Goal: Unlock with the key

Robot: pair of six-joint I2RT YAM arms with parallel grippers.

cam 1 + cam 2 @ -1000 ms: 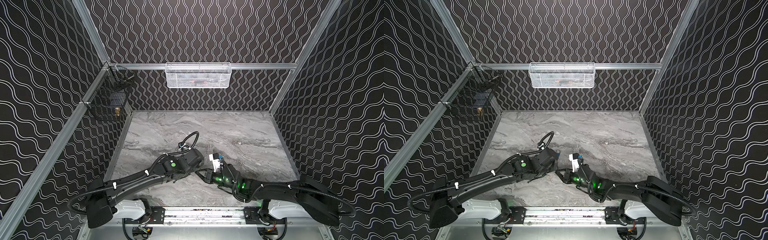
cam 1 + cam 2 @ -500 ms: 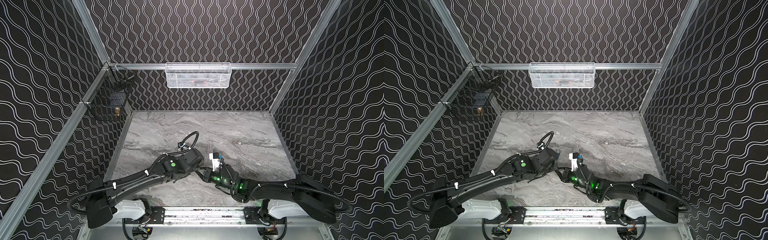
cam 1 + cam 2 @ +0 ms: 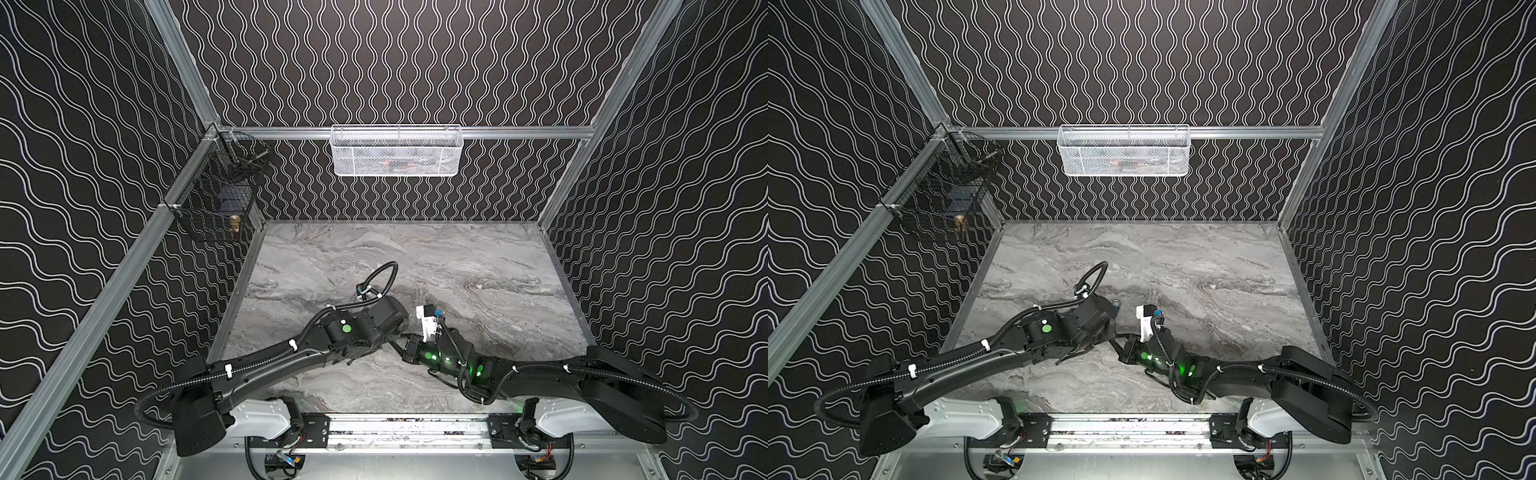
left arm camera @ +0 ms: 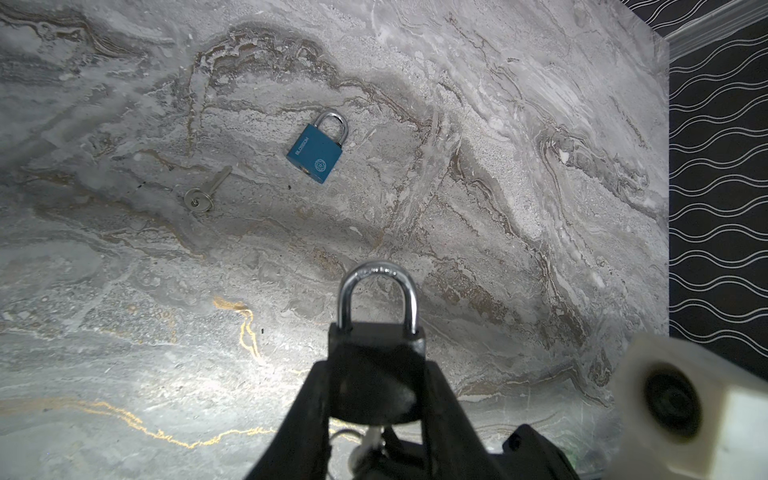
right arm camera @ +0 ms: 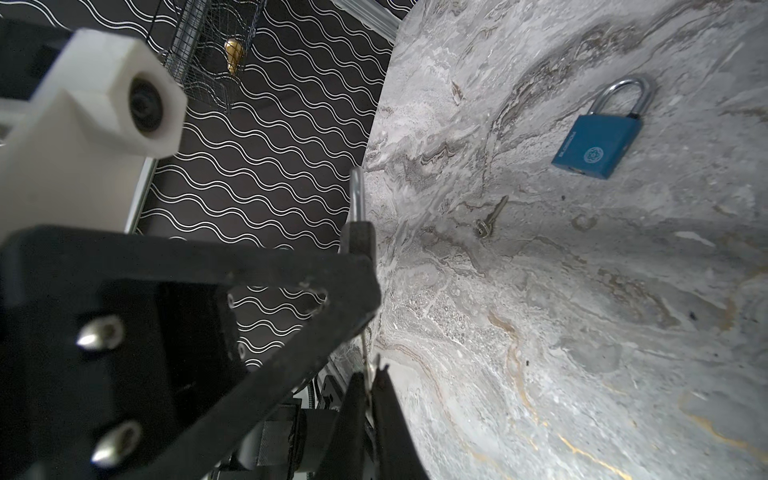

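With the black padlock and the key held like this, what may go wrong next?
The right end effector pinches the key only at its tips, so it may slip when turned.
The left end effector clamps the black padlock by its body alone; turning might rotate it.
A loose key lies near the blue padlock; the held key may be the wrong one.
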